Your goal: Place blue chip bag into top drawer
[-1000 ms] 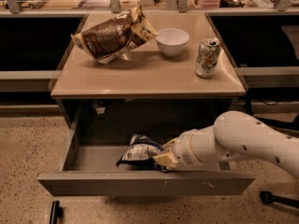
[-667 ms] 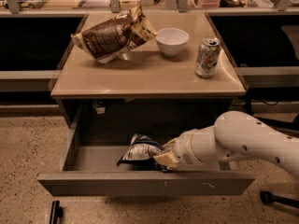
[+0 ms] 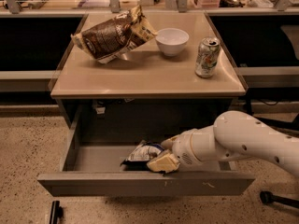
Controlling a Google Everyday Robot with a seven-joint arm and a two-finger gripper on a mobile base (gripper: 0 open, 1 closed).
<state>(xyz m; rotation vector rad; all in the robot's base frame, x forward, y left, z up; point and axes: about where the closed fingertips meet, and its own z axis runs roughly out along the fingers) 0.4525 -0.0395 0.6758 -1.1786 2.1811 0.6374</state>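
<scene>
The cabinet (image 3: pixel 140 76) has its drawer (image 3: pixel 117 185) pulled well out, baring the grey floor from above, which is why the white arm (image 3: pixel 252 141) can reach down into it from the right. The brown bag (image 3: pixel 112 34), bowl (image 3: pixel 172 41) and can (image 3: pixel 207 57) sit on top, clear of the arm's path. The blue bag (image 3: pixel 140 152) lies on the drawer floor near the front, with the gripper (image 3: pixel 161 162) against its right edge; I cannot tell whether it is clamped on the bag, but the placing looks nearly done.
</scene>
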